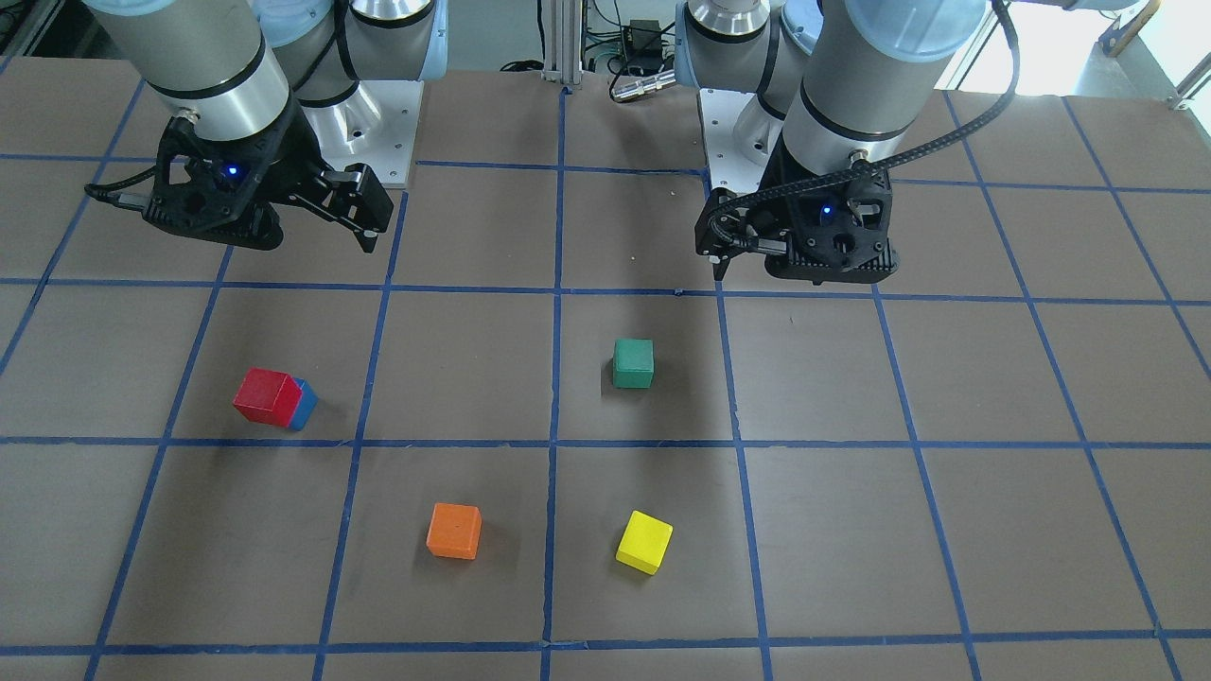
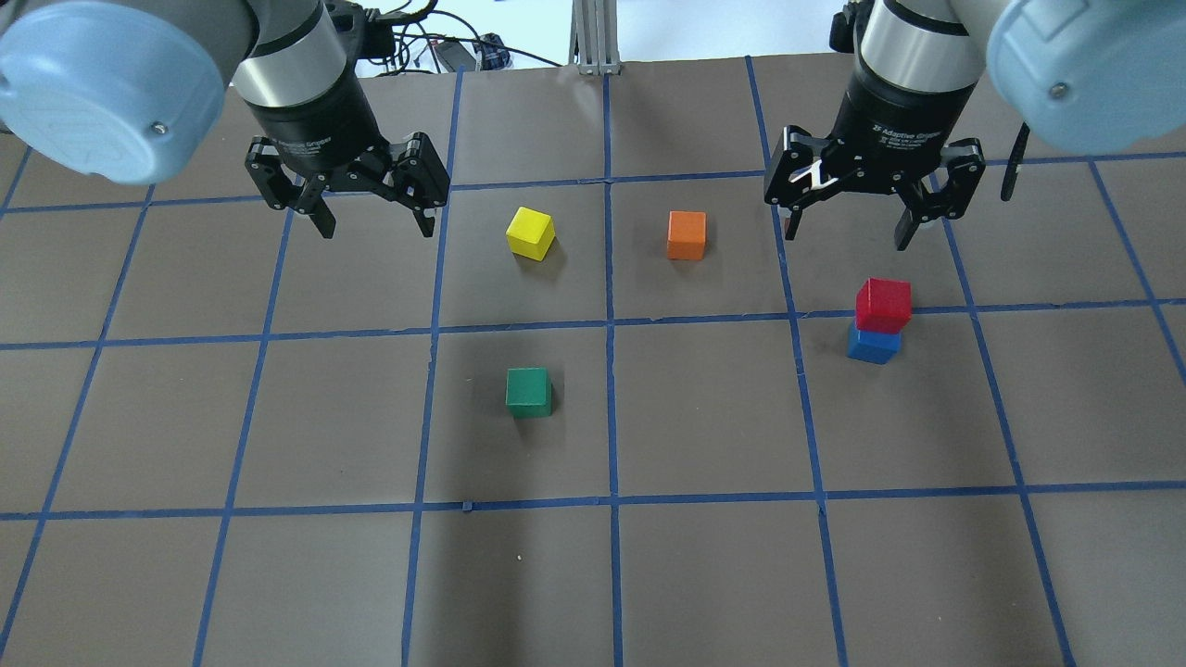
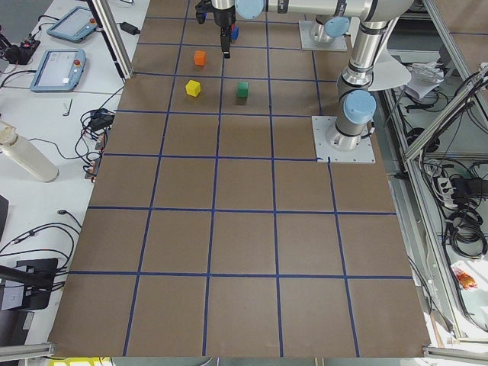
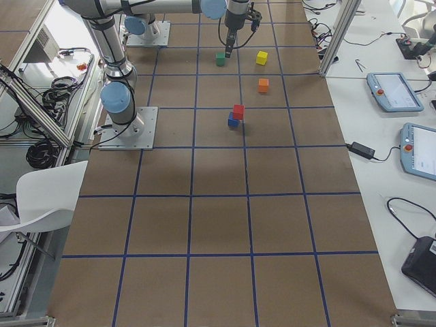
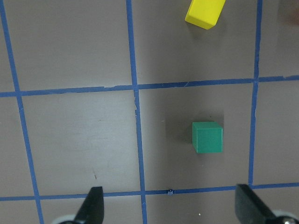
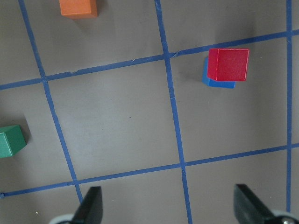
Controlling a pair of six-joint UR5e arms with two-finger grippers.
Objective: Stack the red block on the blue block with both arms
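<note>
The red block (image 2: 883, 305) sits on top of the blue block (image 2: 873, 345), slightly offset, on the table's right half. The stack also shows in the front view, red (image 1: 268, 396) over blue (image 1: 304, 405), and in the right wrist view, red (image 6: 228, 64) over blue (image 6: 215, 83). My right gripper (image 2: 845, 233) is open and empty, raised above the table just beyond the stack. My left gripper (image 2: 375, 227) is open and empty, raised over the left half, well apart from the stack.
A green block (image 2: 529, 391), a yellow block (image 2: 531, 232) and an orange block (image 2: 687, 234) lie apart on the brown, blue-taped table. The green block (image 5: 207, 137) lies ahead of the left gripper's fingers in the left wrist view.
</note>
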